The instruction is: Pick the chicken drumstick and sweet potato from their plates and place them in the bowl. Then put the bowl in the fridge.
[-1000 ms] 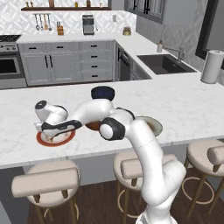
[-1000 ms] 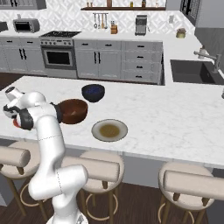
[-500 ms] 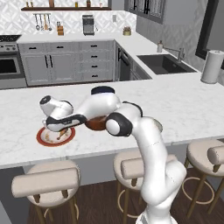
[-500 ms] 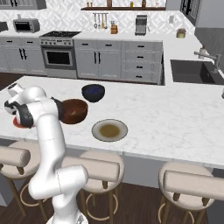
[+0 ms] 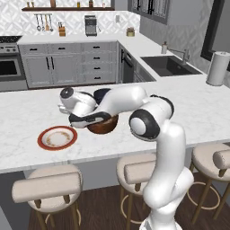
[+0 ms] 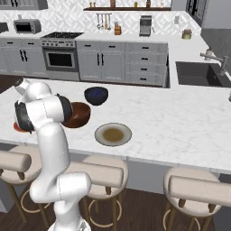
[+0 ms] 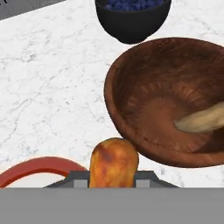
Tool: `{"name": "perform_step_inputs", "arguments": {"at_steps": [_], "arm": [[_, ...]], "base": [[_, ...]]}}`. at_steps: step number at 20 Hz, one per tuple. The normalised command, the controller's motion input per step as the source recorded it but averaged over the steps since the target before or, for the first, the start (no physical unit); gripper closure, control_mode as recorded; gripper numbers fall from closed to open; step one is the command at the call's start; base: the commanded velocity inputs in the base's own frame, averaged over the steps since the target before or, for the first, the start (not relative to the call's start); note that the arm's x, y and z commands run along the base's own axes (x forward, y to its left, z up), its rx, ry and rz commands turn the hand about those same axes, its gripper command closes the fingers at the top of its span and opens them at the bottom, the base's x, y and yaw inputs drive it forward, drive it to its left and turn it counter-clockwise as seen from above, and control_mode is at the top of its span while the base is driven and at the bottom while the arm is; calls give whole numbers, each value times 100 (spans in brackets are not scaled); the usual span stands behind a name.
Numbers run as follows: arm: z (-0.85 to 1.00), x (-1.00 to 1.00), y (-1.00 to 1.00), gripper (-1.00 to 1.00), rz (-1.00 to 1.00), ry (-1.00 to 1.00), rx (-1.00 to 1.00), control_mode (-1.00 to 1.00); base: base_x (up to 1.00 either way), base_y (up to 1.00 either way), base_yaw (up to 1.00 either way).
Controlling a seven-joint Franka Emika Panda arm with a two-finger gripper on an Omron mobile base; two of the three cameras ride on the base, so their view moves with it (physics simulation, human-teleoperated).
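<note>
Marble, white with fine grey veining, makes up the counter I am working over. In the hand view I see the chicken drumstick clamped in the hand: a stubby golden-orange lump with a rounded, glossy top and darker browned patches, rising between the two dark finger tips at the bottom of that view. It is lifted clear of its plate.

Just below and to the left in that view curves the red-orange rim of the plate. From the left base view that plate is a flat round disc with a cream centre carrying a faint brown smear, lying bare on the counter just left of the hand.

The bowl is deep and round, reddish-brown, with a wood-like grain that fans out from its bottom and a thick smooth lip. Inside it, against the right wall, lies the sweet potato, a pale tan oblong with a rounded end. In the left base view the bowl sits under the white forearm, just beside the hand.

Just beyond the wooden bowl stands a smaller dark blue bowl, smooth and glossy, with a knobbly blue filling. In the right base view I see the grey-green plate, pale in the middle with a brownish stain, lying near the wooden bowl but apart from it.
</note>
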Motion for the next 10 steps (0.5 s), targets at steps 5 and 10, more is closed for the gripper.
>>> {"name": "perform_step_inputs", "arguments": {"at_steps": [5, 10], "arm": [[90, 54, -95, 100, -19, -5, 14, -100], [27, 70, -100, 100, -19, 24, 13, -100]], "base": [[0, 0, 0], [0, 0, 0]]}}
